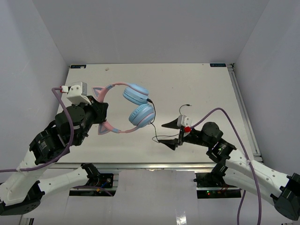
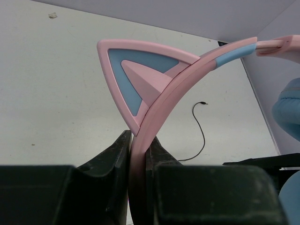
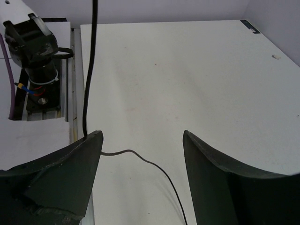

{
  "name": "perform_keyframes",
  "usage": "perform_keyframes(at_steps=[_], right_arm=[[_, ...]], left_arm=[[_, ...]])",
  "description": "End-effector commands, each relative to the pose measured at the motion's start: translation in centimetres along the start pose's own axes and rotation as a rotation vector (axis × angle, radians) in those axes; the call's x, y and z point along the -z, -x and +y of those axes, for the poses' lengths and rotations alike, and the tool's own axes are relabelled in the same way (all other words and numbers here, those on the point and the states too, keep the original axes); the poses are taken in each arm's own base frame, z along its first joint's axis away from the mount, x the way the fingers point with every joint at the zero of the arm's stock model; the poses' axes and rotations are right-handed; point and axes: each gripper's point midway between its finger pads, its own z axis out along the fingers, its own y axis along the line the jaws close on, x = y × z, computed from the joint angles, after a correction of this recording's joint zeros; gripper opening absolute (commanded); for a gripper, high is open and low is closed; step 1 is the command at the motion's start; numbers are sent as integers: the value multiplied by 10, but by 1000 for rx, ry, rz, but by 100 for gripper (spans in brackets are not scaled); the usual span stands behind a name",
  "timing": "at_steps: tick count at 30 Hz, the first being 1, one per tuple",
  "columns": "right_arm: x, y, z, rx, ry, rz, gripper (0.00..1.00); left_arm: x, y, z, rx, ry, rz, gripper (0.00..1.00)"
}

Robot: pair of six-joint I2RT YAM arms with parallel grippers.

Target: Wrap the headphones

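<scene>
The headphones [image 1: 133, 105] hang above the table, with their light-blue ear cups [image 1: 140, 114] one over the other. My left gripper [image 1: 100, 112] is shut on the pink headband [image 2: 161, 101], just below a cat ear [image 2: 133, 77]. The thin black cable [image 1: 154, 126] drops from the cups and runs right along the table, and its plug [image 1: 187, 106] lies further back. My right gripper [image 1: 170, 134] stands open well above the table near the front edge. The cable [image 3: 157, 167] lies between its fingers [image 3: 140, 140], emerging at the left finger and touching neither pad.
The white table [image 1: 211, 84] is walled on three sides, with a metal rail [image 1: 243, 108] along its right edge. The left arm's base [image 3: 35, 51] sits beyond the table's near edge in the right wrist view. A purple arm cable [image 1: 225, 117] loops over my right arm.
</scene>
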Motion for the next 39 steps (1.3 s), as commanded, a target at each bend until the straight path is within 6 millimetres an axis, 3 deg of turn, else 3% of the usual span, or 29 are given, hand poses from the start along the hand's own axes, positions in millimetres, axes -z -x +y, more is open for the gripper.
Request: perform_keyframes(at_steps=[1,11,15,25,28,31,34,39], right_arm=[[-3,34,15,58,107,-97,76],[11,67,24,70,149,-84,84],[8,74,26,36,162,-92,84],[-19,46,24,-99,182,-77,78],[-24,38,22,-126,164,-82,70],[-28,21,10,-154,91,-59,49],[-27,2,-4,-170,-6,-27,34],[-18,-20,-25,-162,-156,23,24]], left_arm=[[6,24,-13,78,-51,-61,0],[2,19,-12,57,-38,-52,0],[2,20,-13,64,-45,-57,0],[-10,24,-21,63,-45,-93,0],[-14,29,-23,73,-32,-116,0],[-16,36,-22,82,-8,-141,0],[-12,57,-20,98,20,-188,0],[3,91,-21,127,5,-260,0]])
